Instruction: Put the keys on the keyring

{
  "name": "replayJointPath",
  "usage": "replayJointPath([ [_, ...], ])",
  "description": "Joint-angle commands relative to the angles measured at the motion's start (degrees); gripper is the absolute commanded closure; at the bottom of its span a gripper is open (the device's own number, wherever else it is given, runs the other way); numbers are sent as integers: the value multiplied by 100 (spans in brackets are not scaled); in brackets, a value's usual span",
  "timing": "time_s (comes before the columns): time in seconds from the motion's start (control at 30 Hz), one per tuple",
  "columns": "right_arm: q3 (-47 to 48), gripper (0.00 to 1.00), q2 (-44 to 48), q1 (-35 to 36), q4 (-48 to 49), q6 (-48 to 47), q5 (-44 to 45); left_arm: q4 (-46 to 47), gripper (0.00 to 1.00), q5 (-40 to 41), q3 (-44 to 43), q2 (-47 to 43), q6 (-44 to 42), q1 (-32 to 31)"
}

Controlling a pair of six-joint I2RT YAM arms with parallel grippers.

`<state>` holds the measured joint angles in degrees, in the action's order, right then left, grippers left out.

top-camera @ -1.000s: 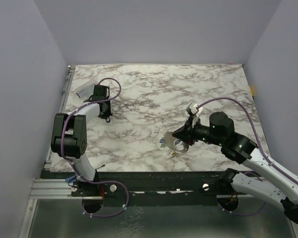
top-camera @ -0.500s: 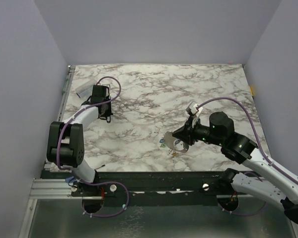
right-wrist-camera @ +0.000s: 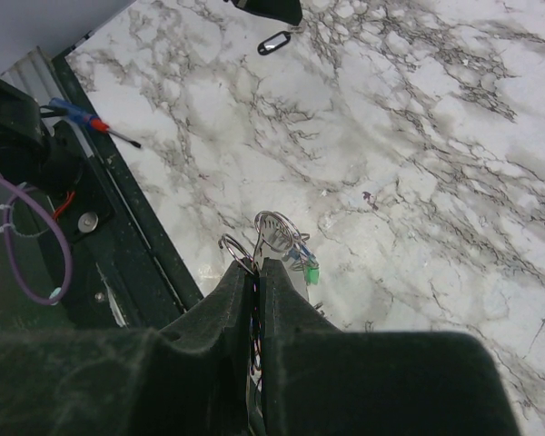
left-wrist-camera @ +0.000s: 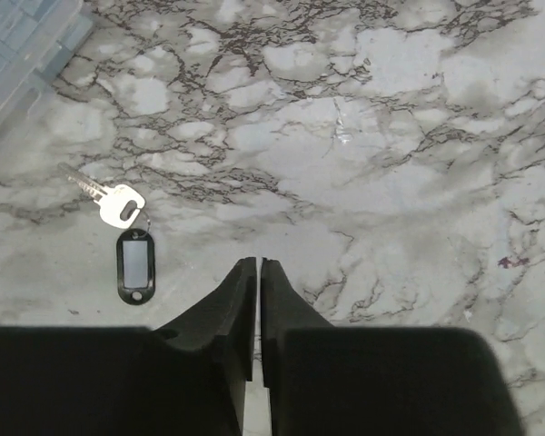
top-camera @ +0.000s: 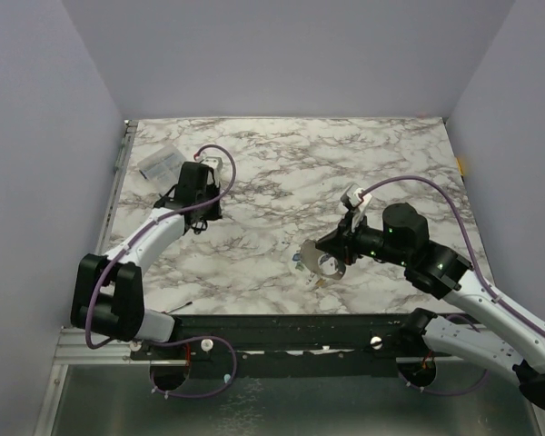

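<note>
Keyring [right-wrist-camera: 274, 229] and keys [right-wrist-camera: 310, 272] in right tool [right-wrist-camera: 257, 264], indistinct overhead

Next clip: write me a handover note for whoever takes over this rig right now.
The left gripper is shut and empty, over the marble table, near a silver key with black tag.
The right gripper is shut on the keyring, near the table's front edge.
Small coloured keys bunch at the ring; whether they are threaded on cannot be told.
Left to do: check each key and thread any loose one.
</note>
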<state>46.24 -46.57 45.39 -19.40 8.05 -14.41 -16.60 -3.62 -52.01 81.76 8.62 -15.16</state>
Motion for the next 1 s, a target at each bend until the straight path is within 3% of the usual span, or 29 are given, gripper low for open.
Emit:
replayJointPath([
  [0.0,163,99,1,28,212,142,146,-270,66,782,44,-243,150,29],
  [0.03,142,100,-9,24,243,156,124,-323,58,1134,-4,-211,207,30],
  [0.1,121,99,-45,28,298,172,68,-451,52,1593,-179,82,307,30],
  [0.33,144,99,-18,23,209,135,90,-778,49,1912,-870,1292,-112,-36],
  [0.53,81,99,82,22,147,88,142,-833,44,2255,-1032,1823,-330,-40],
  [0.97,115,99,22,21,140,21,85,-889,76,2391,-1146,2099,-423,-111],
])
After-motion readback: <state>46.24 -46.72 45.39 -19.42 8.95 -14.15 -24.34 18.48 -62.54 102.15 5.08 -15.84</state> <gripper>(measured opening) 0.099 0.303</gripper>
